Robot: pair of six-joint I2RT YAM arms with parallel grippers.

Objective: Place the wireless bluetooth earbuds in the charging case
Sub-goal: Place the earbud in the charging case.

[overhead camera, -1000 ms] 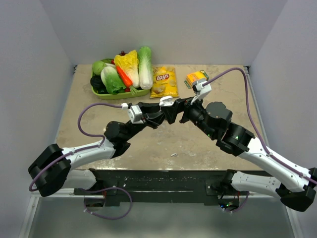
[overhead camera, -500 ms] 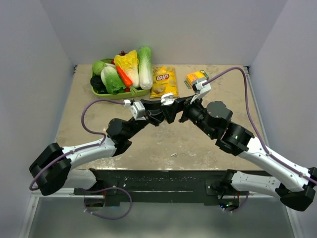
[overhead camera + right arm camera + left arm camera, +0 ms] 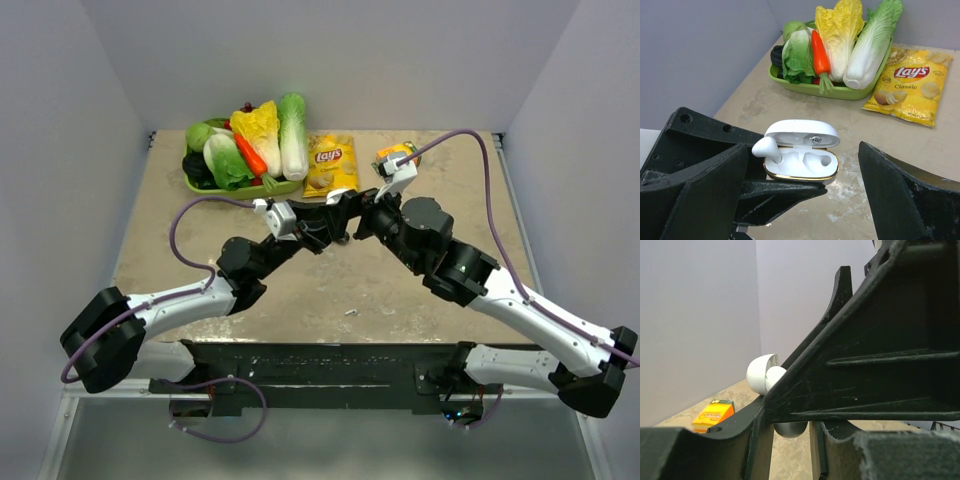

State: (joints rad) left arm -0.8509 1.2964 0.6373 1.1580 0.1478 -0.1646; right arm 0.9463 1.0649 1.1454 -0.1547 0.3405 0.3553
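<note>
**Open charging case clamped in left claw, right claw spread around it**

The charging case (image 3: 800, 134) is held above the surface (image 3: 320, 290), clenched in the left claw (image 3: 345, 212). In the right wrist view one of that claw's black fingers (image 3: 785, 191) is seen pressed against the case's near, gold-rimmed edge. The lid is tipped back. A white earbud (image 3: 766, 148) is lodged in the 9 o'clock socket, its rounded head sticking up and out. The 3 o'clock socket shows only its bare hollow.

The right claw (image 3: 802, 147) is released, its fingers spread wide. The case is framed between them, closer to the 9 o'clock finger and well apart from the 3 o'clock one. No contact with either is seen.

From above, a green tray (image 3: 850, 93) of vegetables is found at 11 o'clock of the meeting claws. A Lay's Classic chip bag (image 3: 907, 87) lies at 12 o'clock, an orange box (image 3: 393, 157) at 1 o'clock, and a white scrap (image 3: 352, 312) at 6 o'clock.
</note>
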